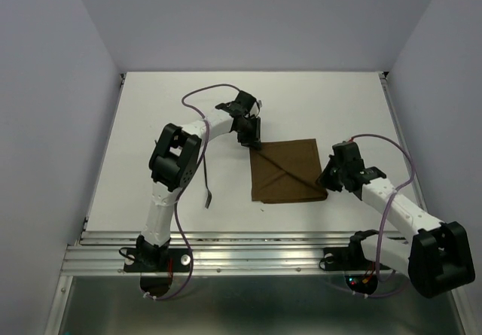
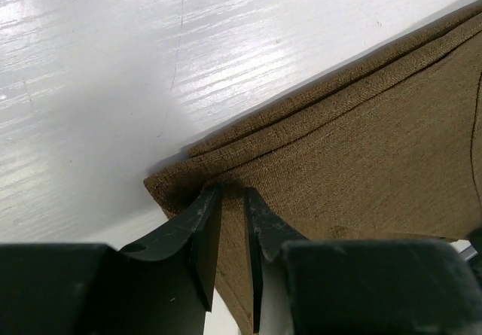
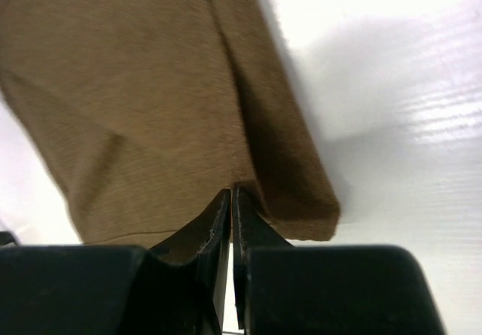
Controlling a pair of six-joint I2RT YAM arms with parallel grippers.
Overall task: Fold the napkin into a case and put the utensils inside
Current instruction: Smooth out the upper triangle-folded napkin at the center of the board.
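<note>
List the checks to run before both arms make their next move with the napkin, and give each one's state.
1. Left gripper pinching a napkin corner: not yet, its fingers are still slightly open.
2. Right gripper pinching the diagonally opposite corner: not yet, jaws shut and empty over the cloth.
3. All layers caught at the left corner: cannot tell.
4. Utensil clear of the cloth: ok, it lies on the table to the left.
5. Both utensils in sight: not ok, only one clearly shows.
</note>
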